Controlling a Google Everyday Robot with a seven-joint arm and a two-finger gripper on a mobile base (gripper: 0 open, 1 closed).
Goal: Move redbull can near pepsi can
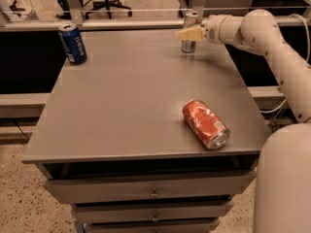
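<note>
The redbull can [188, 46], slim and silver-grey, stands upright at the far edge of the grey tabletop [126, 96], right of centre. My gripper [188, 33] reaches in from the right at the can's mid-height and overlaps it, covering its middle. The pepsi can [73, 44], dark blue with white lettering, stands upright at the far left corner, well away from the redbull can.
A dented orange-red can [205, 124] lies on its side near the front right. The table has drawers [153, 193] under its front edge. A metal rail [126, 24] runs behind the table. My arm [272, 47] spans the right side.
</note>
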